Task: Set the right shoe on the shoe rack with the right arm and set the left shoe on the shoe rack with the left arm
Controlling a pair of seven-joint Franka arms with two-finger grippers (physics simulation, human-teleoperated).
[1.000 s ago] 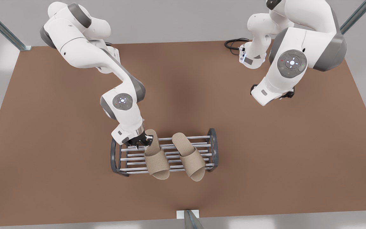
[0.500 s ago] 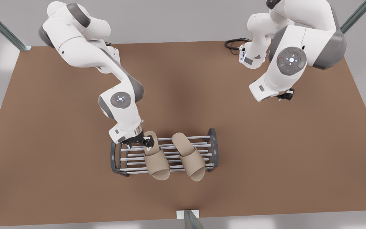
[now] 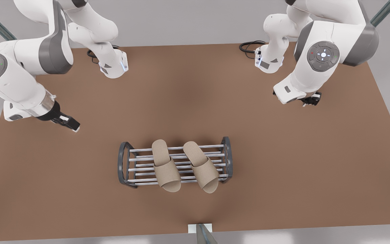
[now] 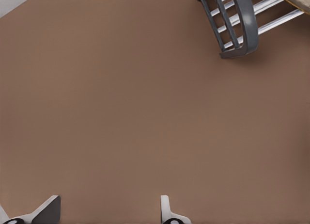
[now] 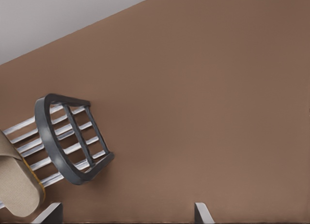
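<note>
On the brown desk (image 3: 283, 162), near the front view's lower middle, your shoe rack (image 3: 124, 166) carries both beige slippers side by side across its silvery bars. One slipper (image 3: 165, 166) lies toward the front view's left and the other slipper (image 3: 201, 166) just beside it toward the right; the two are close but apart, and their toe ends overhang the rack's near edge. They look alike, so you cannot tell the left shoe from the right by appearance.

Your left hand (image 3: 67, 122) hovers over bare desk well to the front view's right of the rack, its two fingers spread apart with nothing between them; its wrist view looks down on one dark grey end frame (image 4: 242, 25).

Your right hand (image 3: 311, 100) hangs by the desk's left side in the front view, well away from the rack. Its fingertips (image 5: 202, 213) stand wide apart and empty, and its wrist view catches the rack's other end frame (image 5: 53, 141) with a slipper heel (image 5: 17, 185) jutting past the bars.
</note>
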